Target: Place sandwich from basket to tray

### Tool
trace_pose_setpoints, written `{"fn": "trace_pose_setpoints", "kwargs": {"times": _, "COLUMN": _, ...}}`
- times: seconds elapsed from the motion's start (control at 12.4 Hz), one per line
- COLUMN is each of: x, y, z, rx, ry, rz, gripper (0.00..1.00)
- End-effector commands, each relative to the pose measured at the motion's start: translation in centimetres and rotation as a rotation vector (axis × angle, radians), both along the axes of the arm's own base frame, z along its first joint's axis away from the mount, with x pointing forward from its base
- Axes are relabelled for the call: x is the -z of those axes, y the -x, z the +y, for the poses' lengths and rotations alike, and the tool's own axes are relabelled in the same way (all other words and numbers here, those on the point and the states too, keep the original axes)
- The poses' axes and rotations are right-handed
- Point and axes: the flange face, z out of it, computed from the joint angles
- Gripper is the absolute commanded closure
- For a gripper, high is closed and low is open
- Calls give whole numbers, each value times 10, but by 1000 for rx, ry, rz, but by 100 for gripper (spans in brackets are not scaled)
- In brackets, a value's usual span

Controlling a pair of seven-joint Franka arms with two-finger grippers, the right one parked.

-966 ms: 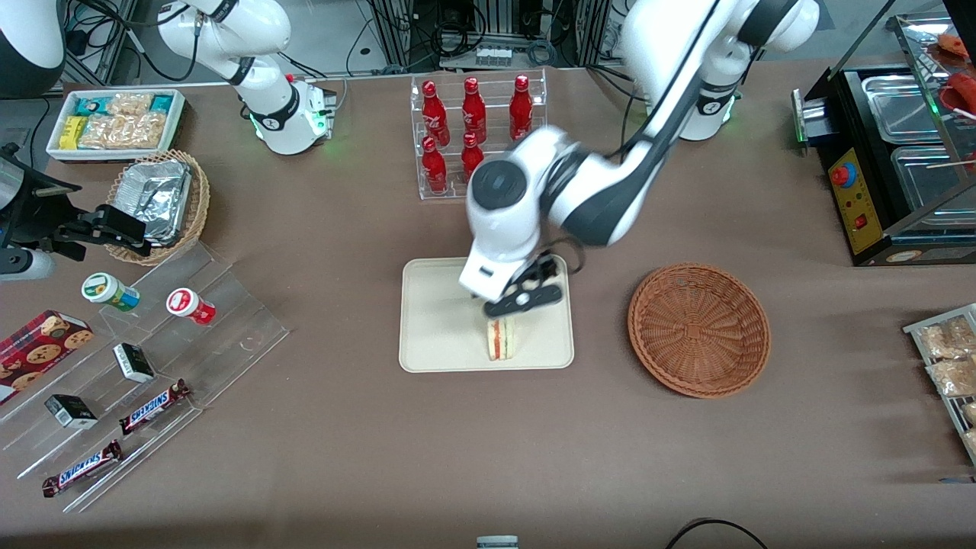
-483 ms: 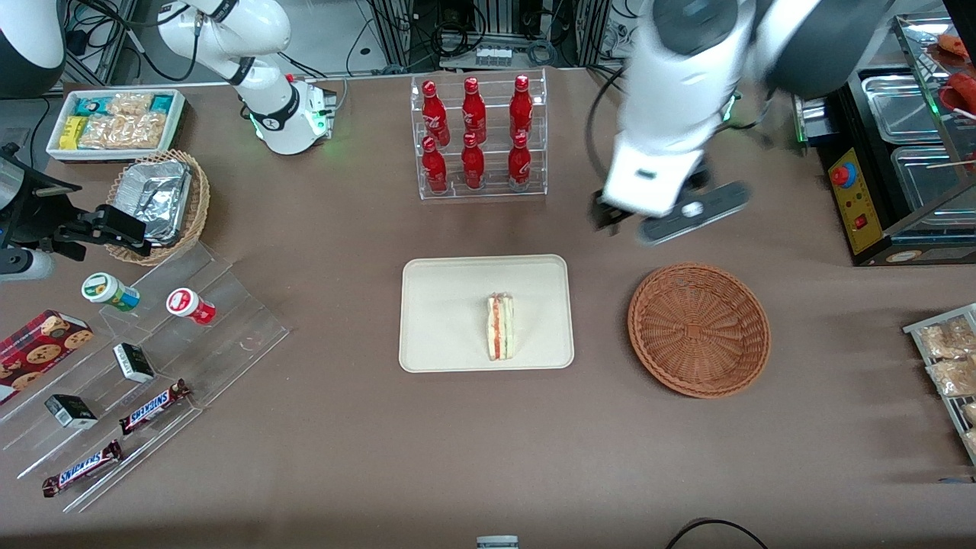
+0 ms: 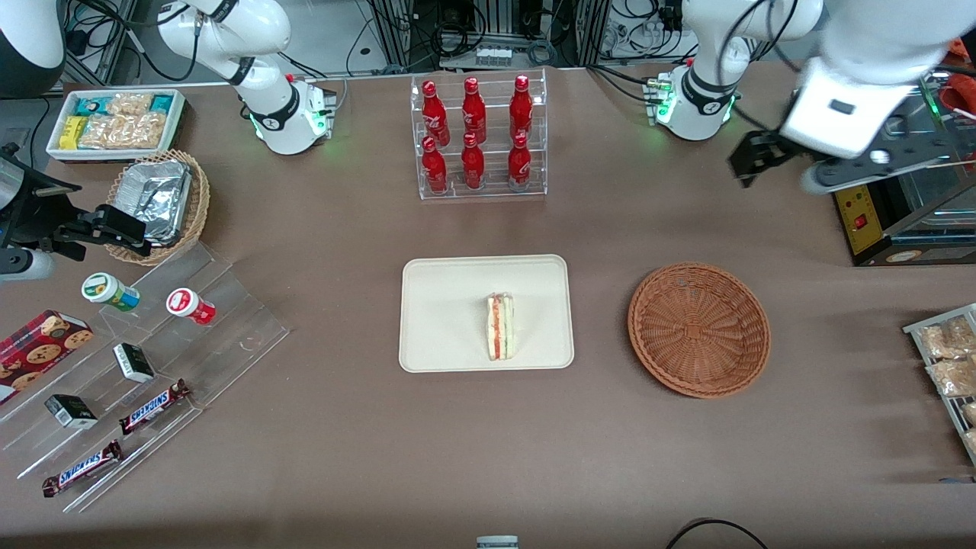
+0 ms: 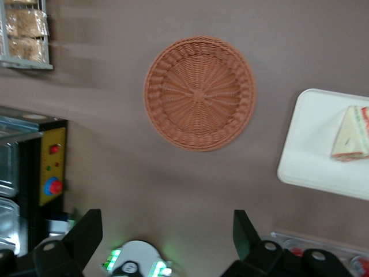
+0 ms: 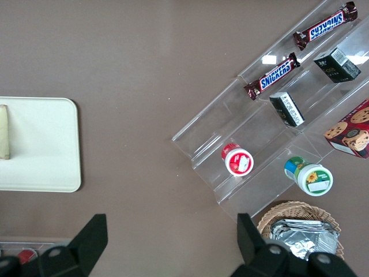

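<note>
Sandwich lying on the tray, in the half of it nearer the basket and close to the rim nearest the front camera. Long axis running straight from the front camera toward the rack of red bottles, with the striped filling edge of red, orange and green turned up and the narrow tip aimed at the front camera. Seen from the left wrist, a pale triangular bread face with the coloured edge on one side, resting on the tray. Basket on the worktop beside the tray, toward the working arm's end, apart from it, with only bare wicker showing inside. Tool raised well above the worktop, farther from the front camera than the basket and farther toward the working arm's end, close beside the black machine with the yellow panel. Fingers spread wide apart, gripping nothing and touching nothing, with open worktop showing between them. Well apart from the sandwich, with open worktop lying between tool and tray.
</note>
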Motion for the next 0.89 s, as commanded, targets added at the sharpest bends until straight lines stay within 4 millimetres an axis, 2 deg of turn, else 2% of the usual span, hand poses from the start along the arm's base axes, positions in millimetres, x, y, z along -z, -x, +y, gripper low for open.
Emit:
{"fn": "trace_pose_setpoints", "kwargs": {"times": 0.0, "x": -8, "y": 10, "z": 57, "rx": 85, "ry": 87, "rz": 28, "gripper": 0}}
{"fn": "trace_pose_setpoints", "kwargs": {"times": 0.08, "x": -10, "y": 12, "z": 66, "rx": 132, "ry": 110, "rz": 29, "gripper": 0}}
{"fn": "trace_pose_setpoints", "kwargs": {"times": 0.16, "x": -12, "y": 11, "z": 84, "rx": 133, "ry": 117, "rz": 27, "gripper": 0}}
{"fn": "trace_pose_setpoints", "kwargs": {"times": 0.32, "x": -16, "y": 12, "z": 107, "rx": 132, "ry": 190, "rz": 19, "gripper": 0}}
{"fn": "trace_pose_setpoints", "kwargs": {"times": 0.8, "x": -19, "y": 10, "z": 125, "rx": 108, "ry": 163, "rz": 13, "gripper": 0}}
